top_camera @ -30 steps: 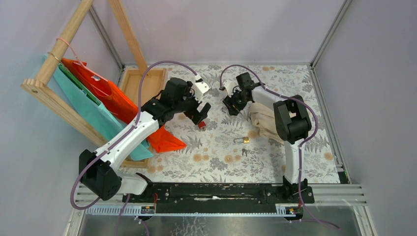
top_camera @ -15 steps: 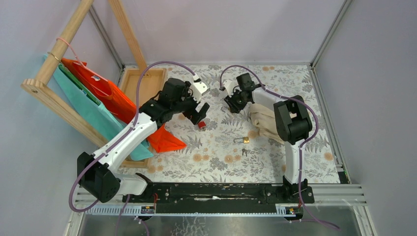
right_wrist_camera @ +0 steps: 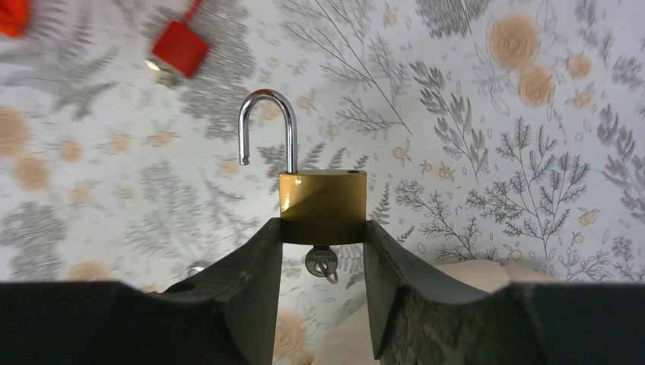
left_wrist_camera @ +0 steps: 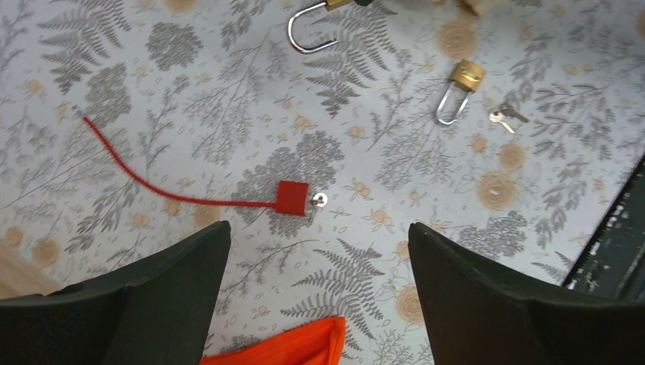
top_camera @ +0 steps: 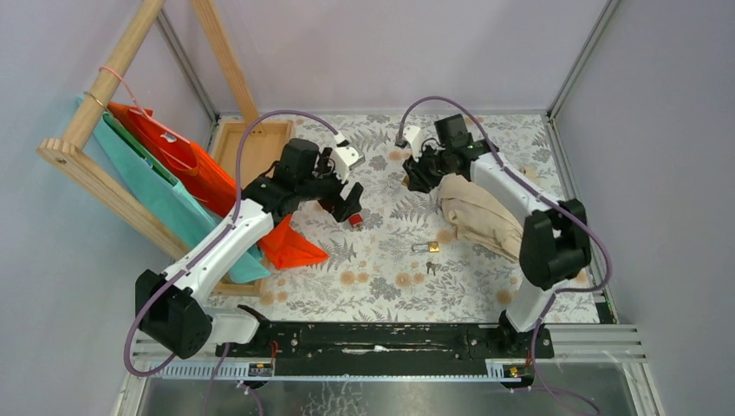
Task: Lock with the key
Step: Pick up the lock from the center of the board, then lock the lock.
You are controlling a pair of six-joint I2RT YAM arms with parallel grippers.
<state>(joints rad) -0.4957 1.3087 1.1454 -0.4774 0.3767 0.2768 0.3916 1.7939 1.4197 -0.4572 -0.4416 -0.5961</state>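
Note:
The red lock (top_camera: 355,220) lies on the floral mat, its thin red cable (left_wrist_camera: 144,179) stretching off to the left in the left wrist view. A small silver key (left_wrist_camera: 319,200) sits at the lock body's (left_wrist_camera: 292,197) right side. My left gripper (top_camera: 345,199) hovers above it, open and empty (left_wrist_camera: 318,232). My right gripper (top_camera: 419,176) is shut on a brass padlock (right_wrist_camera: 322,194) with an open steel shackle and a key (right_wrist_camera: 322,262) in its underside. The red lock shows blurred at the upper left of the right wrist view (right_wrist_camera: 179,48).
A second brass padlock (top_camera: 431,248) and loose keys (top_camera: 431,268) lie mid-mat. A beige cloth (top_camera: 472,217) lies under the right arm. An orange bag (top_camera: 290,247), a teal bag, a wooden rack and a wooden tray (top_camera: 251,143) stand on the left.
The right arm has swung its elbow out to the right and its gripper has risen with the brass padlock. The left gripper has hardly moved.

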